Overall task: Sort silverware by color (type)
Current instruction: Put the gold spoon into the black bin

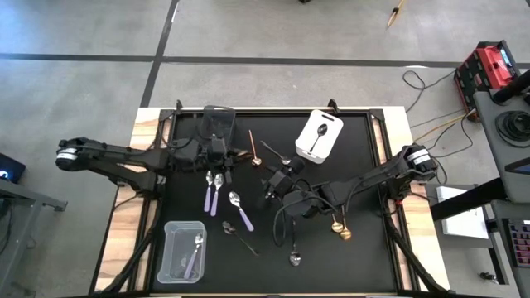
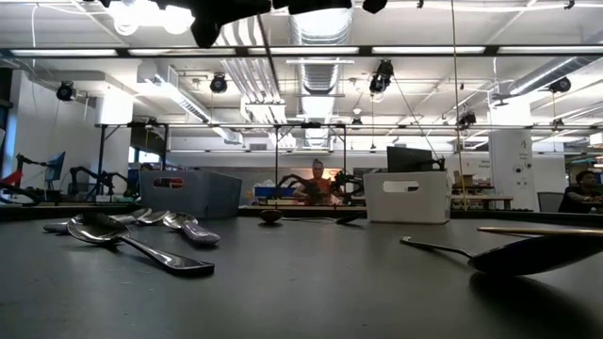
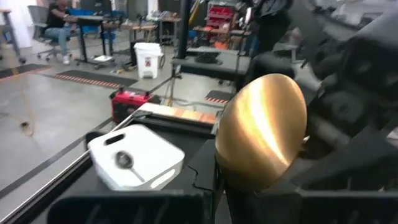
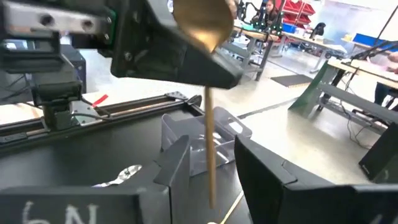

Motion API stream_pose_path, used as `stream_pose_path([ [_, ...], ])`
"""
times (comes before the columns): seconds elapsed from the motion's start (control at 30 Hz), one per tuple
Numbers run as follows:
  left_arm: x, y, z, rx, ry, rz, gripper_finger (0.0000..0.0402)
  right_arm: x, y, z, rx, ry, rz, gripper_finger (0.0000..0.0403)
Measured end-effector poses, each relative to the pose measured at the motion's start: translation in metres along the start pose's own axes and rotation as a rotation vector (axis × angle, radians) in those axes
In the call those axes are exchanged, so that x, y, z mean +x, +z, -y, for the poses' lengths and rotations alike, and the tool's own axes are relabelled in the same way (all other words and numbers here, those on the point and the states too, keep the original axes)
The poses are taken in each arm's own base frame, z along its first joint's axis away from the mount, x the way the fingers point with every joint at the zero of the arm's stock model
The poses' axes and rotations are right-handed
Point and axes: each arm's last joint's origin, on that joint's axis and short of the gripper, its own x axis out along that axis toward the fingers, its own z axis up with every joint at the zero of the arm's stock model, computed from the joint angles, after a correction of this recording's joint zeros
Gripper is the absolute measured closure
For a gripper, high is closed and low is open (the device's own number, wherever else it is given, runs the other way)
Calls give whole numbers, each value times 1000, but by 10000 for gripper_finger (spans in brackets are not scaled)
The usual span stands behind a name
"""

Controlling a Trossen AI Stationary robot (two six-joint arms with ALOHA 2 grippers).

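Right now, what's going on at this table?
The left gripper is shut on a gold spoon, holding it up by the bowl. The right gripper is open, its fingers either side of the handle. Other spoons lie on the mat. The white bin holds a dark spoon.

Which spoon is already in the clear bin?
Find the clear plastic bin at the black mat's lower-left corner in the high view. One silver spoon with a lilac handle lies inside; the other lilac-handled spoons lie loose on the mat.
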Motion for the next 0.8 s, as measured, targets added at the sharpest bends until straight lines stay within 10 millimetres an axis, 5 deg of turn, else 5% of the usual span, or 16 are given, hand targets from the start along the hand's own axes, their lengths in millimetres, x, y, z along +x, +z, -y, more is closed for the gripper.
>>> stream_pose_path([
  [0.37, -25, 18, -51, 21, 180, -211, 401, 3, 10, 23, -119, 115, -57, 293],
  [0.8, -26, 29, -145, -78, 183, -383, 401, 47, 16, 93, -132, 233, -220, 316],
])
